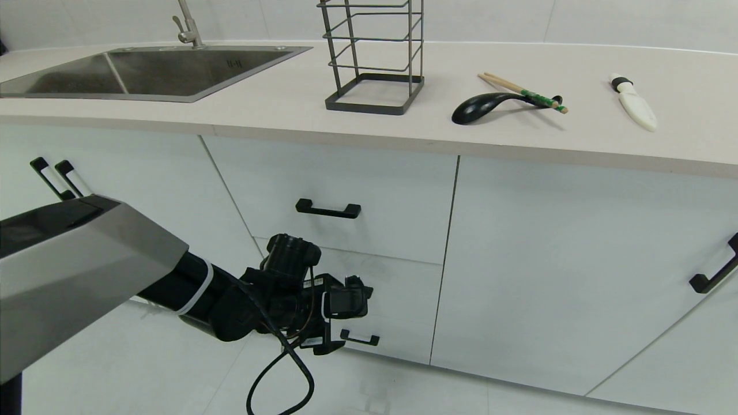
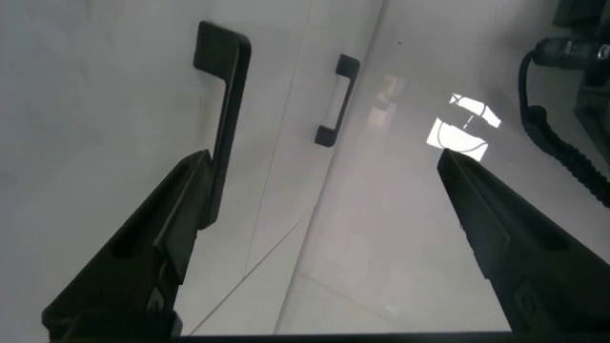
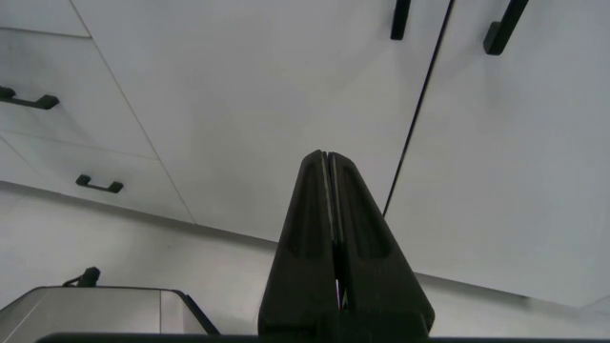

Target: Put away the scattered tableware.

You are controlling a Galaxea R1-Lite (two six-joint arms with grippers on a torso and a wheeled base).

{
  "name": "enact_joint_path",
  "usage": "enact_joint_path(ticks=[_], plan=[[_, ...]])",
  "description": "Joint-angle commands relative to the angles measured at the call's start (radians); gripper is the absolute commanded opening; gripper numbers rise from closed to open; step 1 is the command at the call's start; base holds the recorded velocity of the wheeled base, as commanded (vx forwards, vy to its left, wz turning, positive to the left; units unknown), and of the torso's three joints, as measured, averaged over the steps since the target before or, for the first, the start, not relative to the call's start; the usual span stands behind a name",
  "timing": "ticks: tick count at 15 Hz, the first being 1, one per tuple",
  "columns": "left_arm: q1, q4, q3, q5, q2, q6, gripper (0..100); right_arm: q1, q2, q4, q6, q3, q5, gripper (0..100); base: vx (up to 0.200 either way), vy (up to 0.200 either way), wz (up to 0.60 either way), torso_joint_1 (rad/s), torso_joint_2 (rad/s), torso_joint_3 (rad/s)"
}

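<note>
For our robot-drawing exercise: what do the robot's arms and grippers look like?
The left arm is black with a white band, a grey angular cover and a loose black cable. The left gripper and right gripper have dark, tapering, wedge-like fingers.

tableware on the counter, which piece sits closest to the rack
The black spoon; the chopsticks rest on its handle farther off, and the white knife lies farthest.

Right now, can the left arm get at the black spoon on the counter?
Probably not yet: the left pincer hangs open low by the drawers, well below the counter. Once raised, the way looks free; only chopsticks rest across the handle of the spoon.
</note>
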Motion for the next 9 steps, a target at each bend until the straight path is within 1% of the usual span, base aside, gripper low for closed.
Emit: enact_joint_path(ticks=[1,2,4,7,9], plan=[[0.006,-0.039,0.0,-0.001,0.02,-0.002,100,0.0,0.001,0.0,-0.001,0.0,0.001,0,0.0,0.0,0.0,0.0,0.0,0.0],[0.006,-0.062,0.0,-0.004,0.03,-0.004,100,0.0,0.001,0.0,-0.001,0.0,0.001,0,0.0,0.0,0.0,0.0,0.0,0.0],[0.008,-0.065,-0.006,-0.009,0.039,-0.004,100,0.0,0.001,0.0,-0.001,0.0,0.001,0,0.0,0.0,0.0,0.0,0.0,0.0],[0.008,-0.065,-0.045,-0.01,0.064,-0.002,100,0.0,0.001,0.0,-0.001,0.0,0.001,0,0.0,0.0,0.0,0.0,0.0,0.0],[0.008,-0.065,-0.048,-0.01,0.072,-0.001,100,0.0,0.001,0.0,-0.001,0.0,0.001,0,0.0,0.0,0.0,0.0,0.0,0.0]])
